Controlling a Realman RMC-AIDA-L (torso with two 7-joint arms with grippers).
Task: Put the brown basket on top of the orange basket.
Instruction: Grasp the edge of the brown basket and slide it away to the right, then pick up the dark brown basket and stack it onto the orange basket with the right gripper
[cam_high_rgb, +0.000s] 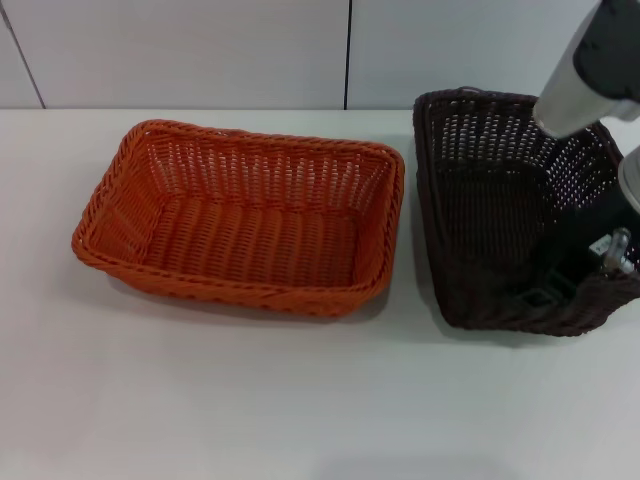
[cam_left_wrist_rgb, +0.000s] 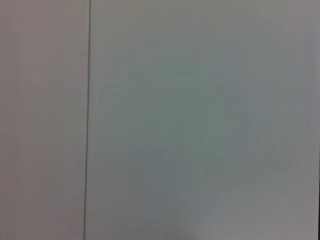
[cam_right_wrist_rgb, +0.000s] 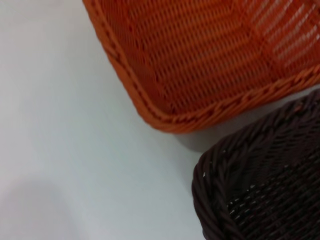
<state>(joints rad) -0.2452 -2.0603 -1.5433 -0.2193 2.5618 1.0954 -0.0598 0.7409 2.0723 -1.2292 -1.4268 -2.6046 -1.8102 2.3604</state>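
Right gripper (cam_high_rgb: 585, 262) is at the wall of the brown basket (cam_high_rgb: 490, 210), around the middle of that basket's near side, with the arm coming down from the upper right. Its dark body blends with the weave, so whether the jaws are apart or clamped on the wall cannot be told. The brown basket stands on the white table (cam_high_rgb: 300, 400), right of the orange basket (cam_high_rgb: 245, 215); the two lie just beside each other, apart, as the right wrist view confirms. Orange basket rests upright and holds nothing. Left gripper is out of view; its wrist camera shows only a plain pale surface.
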